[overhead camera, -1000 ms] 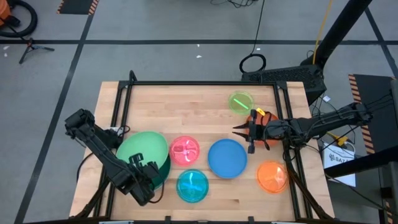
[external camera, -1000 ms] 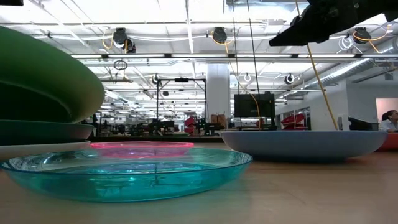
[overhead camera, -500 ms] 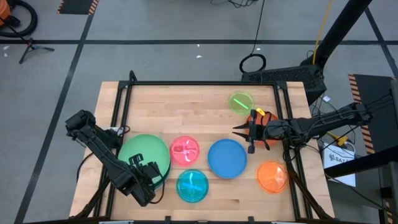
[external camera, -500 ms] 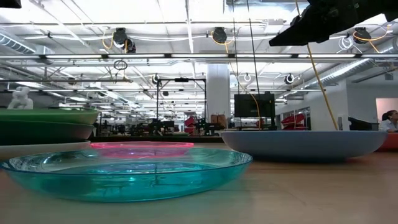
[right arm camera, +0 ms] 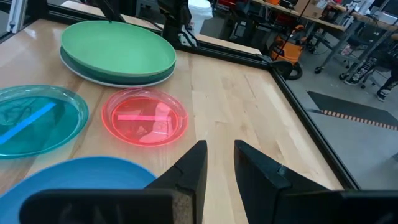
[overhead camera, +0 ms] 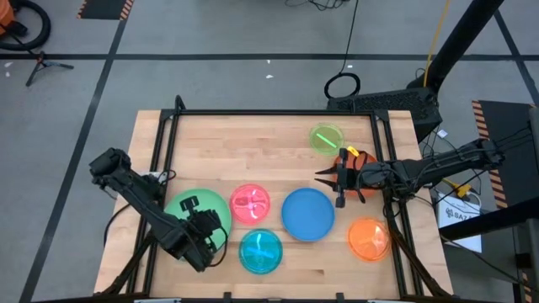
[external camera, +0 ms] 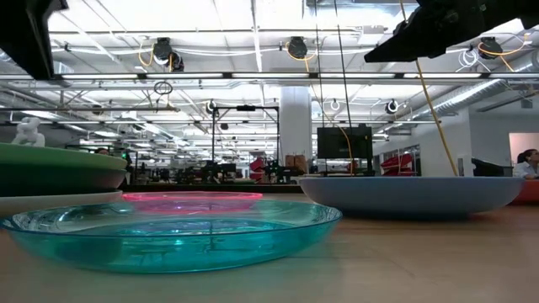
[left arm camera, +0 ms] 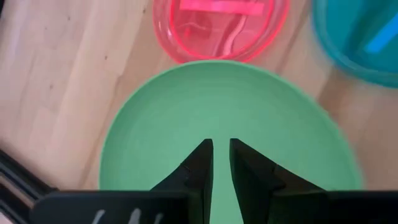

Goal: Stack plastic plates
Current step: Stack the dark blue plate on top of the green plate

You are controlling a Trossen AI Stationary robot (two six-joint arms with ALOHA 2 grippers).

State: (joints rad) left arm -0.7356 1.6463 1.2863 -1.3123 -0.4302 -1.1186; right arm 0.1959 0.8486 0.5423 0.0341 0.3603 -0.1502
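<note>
A light green plate [overhead camera: 210,202] lies flat on top of a stack at the table's near left, over a dark green plate [external camera: 59,177] and a pale one [external camera: 50,200]. My left gripper [overhead camera: 202,227] hovers above it, fingers pointing down with a narrow gap [left arm camera: 221,149], touching nothing. Pink [overhead camera: 250,204], cyan [overhead camera: 261,251], blue [overhead camera: 307,213], orange [overhead camera: 368,238] and lime [overhead camera: 327,139] plates lie singly on the table. My right gripper [overhead camera: 324,177] waits above the table at the right, narrowly open [right arm camera: 219,152]. A red-orange plate [overhead camera: 360,192] is mostly hidden under the right arm.
A black frame [overhead camera: 269,114] borders the wooden table top. Bare wood shows at the far left and middle [overhead camera: 236,147]. The pink plate lies close beside the stack, and the cyan plate [left arm camera: 367,37] just to its near right.
The light green plate, held tilted a second ago, has come down flat on the stack and now covers the dark green plate. My left gripper has let go and is clear of it, shifting a little toward the table's far edge.
</note>
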